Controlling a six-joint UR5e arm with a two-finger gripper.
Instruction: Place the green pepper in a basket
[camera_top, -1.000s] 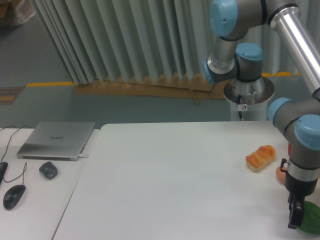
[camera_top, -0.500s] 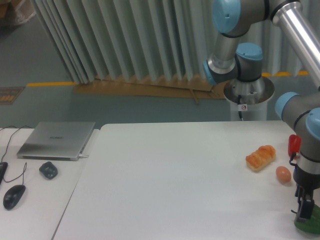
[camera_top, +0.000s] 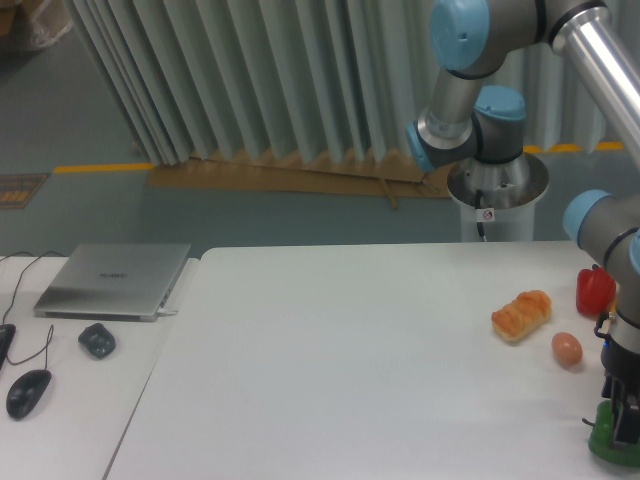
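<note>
Camera view, fixed above the table: the gripper (camera_top: 627, 422) hangs at the far right edge of the frame, about 4 o'clock from the table's middle, its dark fingers pointing down onto the green pepper (camera_top: 605, 438). Whether the fingers are clamped on the pepper or merely around it cannot be told, since the frame cuts them off. At 11 o'clock from the gripper lies a small egg (camera_top: 567, 348), with a red pepper (camera_top: 594, 290) beyond it near the arm. At 10 o'clock lies a bread roll (camera_top: 521, 315). Far off at 9 o'clock, on the white table (camera_top: 330, 380), lie a closed laptop (camera_top: 113, 281) and two computer mice (camera_top: 96, 341).
</note>
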